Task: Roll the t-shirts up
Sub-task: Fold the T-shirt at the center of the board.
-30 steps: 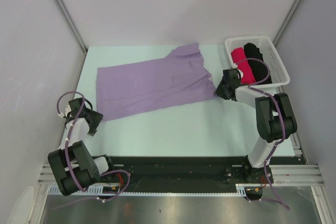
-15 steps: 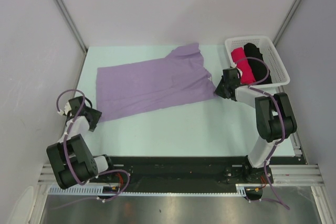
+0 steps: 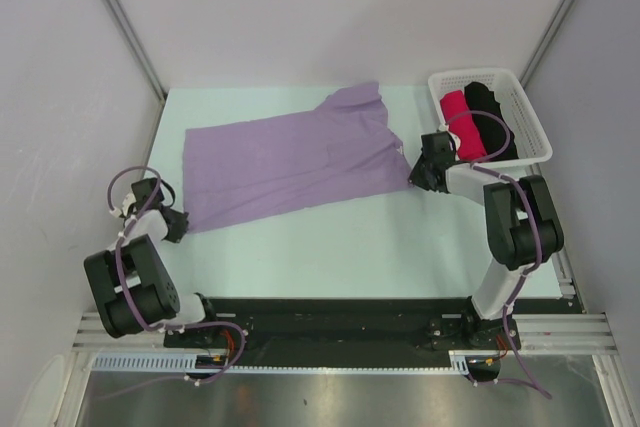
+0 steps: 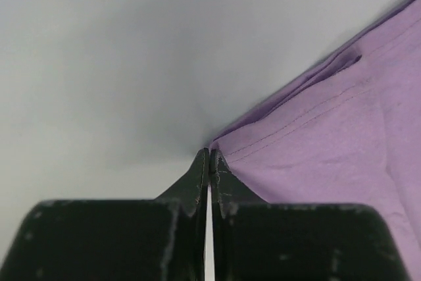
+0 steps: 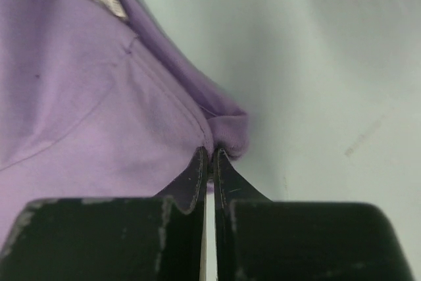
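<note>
- The left arm's fingers (image 3: pixel 175 225) are clenched at the near-left hem corner of the t-shirt (image 3: pixel 290 162). In the left wrist view the tips (image 4: pixel 205 166) meet on the point of that corner. We judge that a sliver of cloth is caught between them, though the bite is very small.
- That arm is folded tight over its base, with the forearm low along the left edge of the bench (image 3: pixel 330 247). The fingers point right, into the cloth.
- The t-shirt lies spread flat across the far middle of the bench, hem to the left and collar end to the right, with one sleeve pointing to the far side. We think it is laid out like this so that both ends can be gripped at once, and we see no rolled part yet.
- The right arm's fingers (image 3: pixel 415 175) are clenched on a small bunched fold at the near-right edge of the shirt. The right wrist view shows the purple cloth puckered at the tips (image 5: pixel 202 166).
- That arm rises from its base, bends at a high elbow, then slopes down and to the left, so the fingers sit low on the bench.
- Just beyond that wrist, a white basket (image 3: pixel 536 125) holds a red roll (image 3: pixel 458 117) and a black roll (image 3: pixel 488 122) side by side. We take these to be finished shirts.
</note>
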`<state>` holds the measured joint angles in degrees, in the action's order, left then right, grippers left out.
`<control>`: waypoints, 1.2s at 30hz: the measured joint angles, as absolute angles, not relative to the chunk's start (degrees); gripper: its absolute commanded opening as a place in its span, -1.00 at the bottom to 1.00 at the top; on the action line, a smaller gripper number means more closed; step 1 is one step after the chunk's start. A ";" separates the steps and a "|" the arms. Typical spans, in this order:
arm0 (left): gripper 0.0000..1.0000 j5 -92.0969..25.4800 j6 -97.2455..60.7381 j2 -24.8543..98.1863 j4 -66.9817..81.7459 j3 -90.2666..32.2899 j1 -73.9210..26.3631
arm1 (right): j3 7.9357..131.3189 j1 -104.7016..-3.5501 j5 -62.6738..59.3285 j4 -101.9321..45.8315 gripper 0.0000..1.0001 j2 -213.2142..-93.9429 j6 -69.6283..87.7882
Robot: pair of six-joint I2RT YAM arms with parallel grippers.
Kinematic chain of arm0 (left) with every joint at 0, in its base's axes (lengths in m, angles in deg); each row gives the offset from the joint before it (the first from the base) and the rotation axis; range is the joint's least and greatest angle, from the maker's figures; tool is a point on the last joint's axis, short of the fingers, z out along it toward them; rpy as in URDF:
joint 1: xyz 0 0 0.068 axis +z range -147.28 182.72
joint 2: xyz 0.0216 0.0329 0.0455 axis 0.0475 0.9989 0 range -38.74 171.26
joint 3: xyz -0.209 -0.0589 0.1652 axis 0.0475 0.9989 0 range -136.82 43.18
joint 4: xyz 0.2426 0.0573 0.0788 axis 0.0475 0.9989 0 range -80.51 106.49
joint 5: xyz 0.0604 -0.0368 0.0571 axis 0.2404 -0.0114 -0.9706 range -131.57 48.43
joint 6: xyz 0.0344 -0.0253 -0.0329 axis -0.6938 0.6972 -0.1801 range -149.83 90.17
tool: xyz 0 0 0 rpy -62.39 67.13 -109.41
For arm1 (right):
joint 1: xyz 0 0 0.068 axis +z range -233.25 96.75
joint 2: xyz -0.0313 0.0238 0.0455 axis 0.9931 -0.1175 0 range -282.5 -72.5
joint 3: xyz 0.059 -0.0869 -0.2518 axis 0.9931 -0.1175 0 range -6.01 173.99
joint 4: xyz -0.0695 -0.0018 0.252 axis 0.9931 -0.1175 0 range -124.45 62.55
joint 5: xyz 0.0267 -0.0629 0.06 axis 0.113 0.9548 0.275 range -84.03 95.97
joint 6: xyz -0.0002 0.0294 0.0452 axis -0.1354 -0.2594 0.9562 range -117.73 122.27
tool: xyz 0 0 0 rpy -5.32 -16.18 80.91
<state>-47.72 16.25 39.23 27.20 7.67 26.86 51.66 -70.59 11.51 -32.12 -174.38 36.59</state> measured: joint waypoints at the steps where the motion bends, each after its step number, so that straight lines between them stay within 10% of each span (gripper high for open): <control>1: -1.00 -48.40 16.23 38.99 28.16 7.50 26.88 | 51.66 -70.59 12.10 -33.24 -1.00 -173.99 36.57; 20: -0.87 -58.34 14.26 16.61 48.27 7.98 26.66 | 42.44 -67.96 18.57 -55.16 -0.99 -147.57 38.38; 24: 0.12 -59.07 15.55 13.40 50.19 8.31 26.62 | 38.59 -67.66 18.79 -58.39 -0.23 -142.98 39.78; 27: 0.29 -59.50 16.25 12.74 51.00 8.37 26.64 | 37.24 -67.66 19.79 -60.47 0.17 -140.86 39.94; 36: 0.36 -49.27 6.48 19.61 45.74 -1.07 25.46 | 47.53 -57.82 24.12 -59.05 0.09 -146.98 36.07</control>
